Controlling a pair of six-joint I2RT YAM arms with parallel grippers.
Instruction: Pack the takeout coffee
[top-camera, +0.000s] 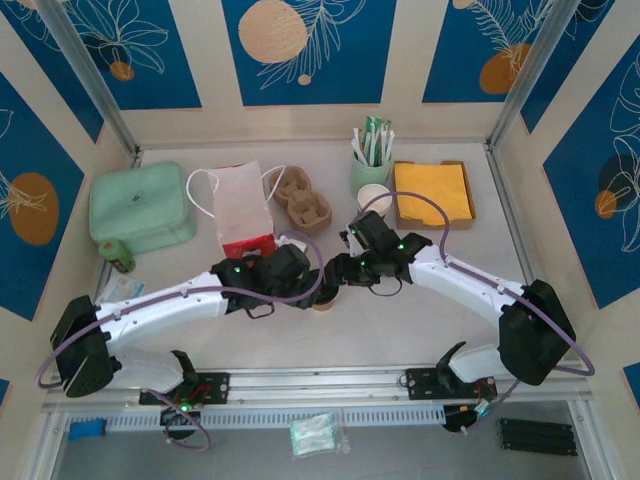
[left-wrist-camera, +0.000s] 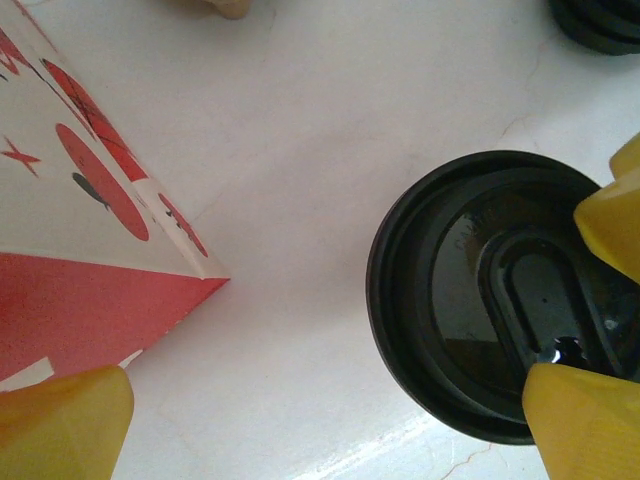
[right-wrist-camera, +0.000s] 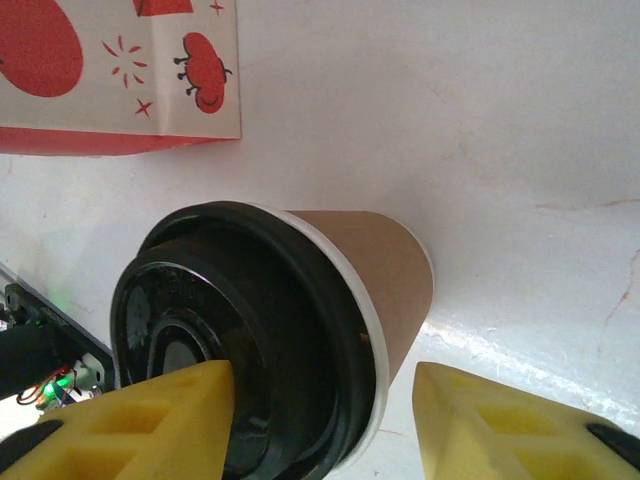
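White-shelled left arm (top-camera: 160, 305) at eight o'clock and right arm (top-camera: 465, 280) at four o'clock have black joints, looping purple cables (top-camera: 410, 196), green wrist lights (top-camera: 400, 243), and blocky yellow fingers (right-wrist-camera: 500, 430).

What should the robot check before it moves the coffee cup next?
1. Lid on the takeout coffee: ok, it is seated.
2. Right tool straddles the cup: not ok, one finger is over the lid.
3. Firm grip: not ok, there is a gap at one finger.
4. Left tool clear of the cup: not ok, it is open and one finger overlaps the lid's edge.
5. Bag standing nearby: ok.
6. Bag mouth open: cannot tell.
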